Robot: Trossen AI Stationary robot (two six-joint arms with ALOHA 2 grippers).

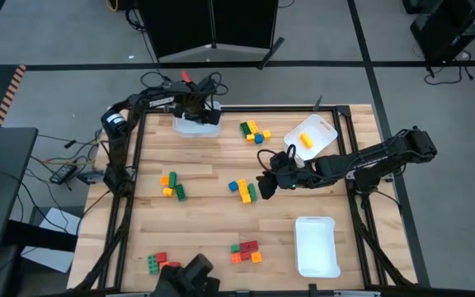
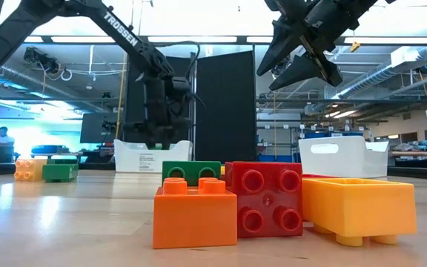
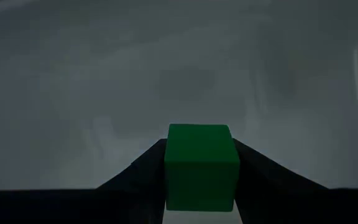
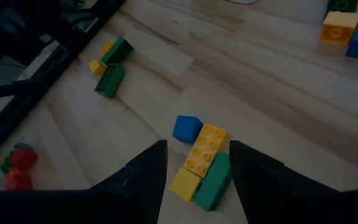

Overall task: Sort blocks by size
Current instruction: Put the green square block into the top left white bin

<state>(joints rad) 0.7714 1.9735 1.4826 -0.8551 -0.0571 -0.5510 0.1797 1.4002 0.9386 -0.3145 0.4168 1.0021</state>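
A: How many white bins are we seeing?
B: Three are showing: the far bin [image 1: 196, 125], the tilted bin [image 1: 320, 130] and the near bin [image 1: 317, 247].
A: And the blocks?
B: They're lying in five groups on the wood. The middle group [image 1: 243, 190] is showing four pieces. One yellow block [image 1: 306, 140] is sitting in the tilted bin, and one green cube [image 3: 201, 168] is being held.
A: Arms?
B: Two are reaching in, the left arm [image 1: 151, 101] and the right arm [image 1: 369, 158].

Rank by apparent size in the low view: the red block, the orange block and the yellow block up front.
1. Yellow block, widest of the three.
2. Red block and orange block: too alike to rank; the orange one seems nearer the camera, which may inflate it.
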